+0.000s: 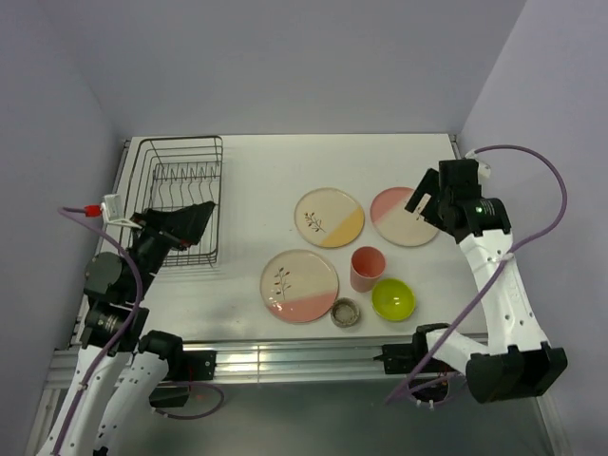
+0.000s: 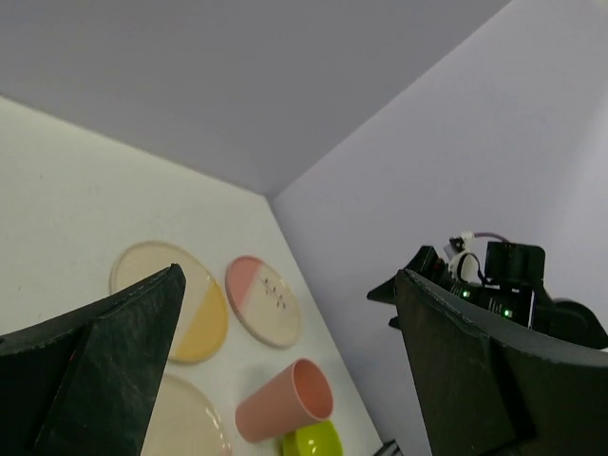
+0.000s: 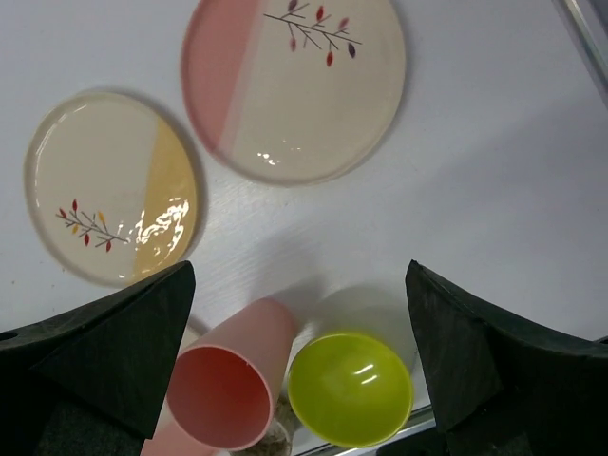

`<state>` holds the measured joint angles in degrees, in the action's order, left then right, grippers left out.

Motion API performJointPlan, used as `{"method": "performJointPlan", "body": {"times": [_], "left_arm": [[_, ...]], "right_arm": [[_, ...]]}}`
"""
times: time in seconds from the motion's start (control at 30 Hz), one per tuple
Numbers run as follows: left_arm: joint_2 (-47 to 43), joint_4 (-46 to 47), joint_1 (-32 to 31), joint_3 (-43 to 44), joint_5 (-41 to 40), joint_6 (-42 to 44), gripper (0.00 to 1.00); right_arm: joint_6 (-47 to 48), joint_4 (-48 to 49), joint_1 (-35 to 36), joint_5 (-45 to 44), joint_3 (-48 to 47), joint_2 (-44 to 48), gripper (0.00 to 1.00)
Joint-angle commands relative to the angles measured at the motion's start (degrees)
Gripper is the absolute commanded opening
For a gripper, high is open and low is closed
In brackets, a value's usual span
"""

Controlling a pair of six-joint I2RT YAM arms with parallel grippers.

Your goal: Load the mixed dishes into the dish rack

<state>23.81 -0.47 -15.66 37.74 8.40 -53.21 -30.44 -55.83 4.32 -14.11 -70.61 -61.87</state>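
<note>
The black wire dish rack [image 1: 182, 195] stands at the far left and holds no dishes. Three cream plates lie flat: a yellow one [image 1: 329, 218], a pink one at the right [image 1: 405, 217] and a pink one in front [image 1: 299, 285]. The salmon-pink cup [image 1: 367, 268] stands upright beside the lime-green bowl [image 1: 392, 298] and the tiny grey dish [image 1: 345, 312]. My left gripper [image 1: 190, 223] is open and empty over the rack's near right edge. My right gripper [image 1: 427, 201] is open and empty above the right pink plate [image 3: 294, 85], with the cup [image 3: 228, 385] and bowl [image 3: 350, 388] below it.
Lilac walls close the table on the left, back and right. A metal rail [image 1: 294, 356] runs along the near edge. A purple cable [image 1: 532, 190] loops off the right arm.
</note>
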Motion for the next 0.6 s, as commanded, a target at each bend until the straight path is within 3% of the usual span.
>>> {"method": "performJointPlan", "body": {"times": [0.0,0.17,0.37,0.57], "left_arm": [[7.08,0.67,0.28,5.74,4.43,0.64,0.99],[22.48,-10.06,-1.03,17.44,8.38,7.84,0.91],[35.06,-15.09,-12.89,27.12,-3.81,13.74,0.92],[41.92,-13.87,-18.08,30.64,-5.33,15.33,0.91]], "right_arm": [[-0.68,2.47,-3.69,2.75,-0.85,-1.76,1.00],[-1.11,8.71,-8.88,13.39,2.84,-8.68,1.00],[-5.86,11.44,-14.07,17.79,5.31,-21.07,0.94],[-8.93,13.99,-14.86,14.99,6.88,-27.69,0.91]]}}
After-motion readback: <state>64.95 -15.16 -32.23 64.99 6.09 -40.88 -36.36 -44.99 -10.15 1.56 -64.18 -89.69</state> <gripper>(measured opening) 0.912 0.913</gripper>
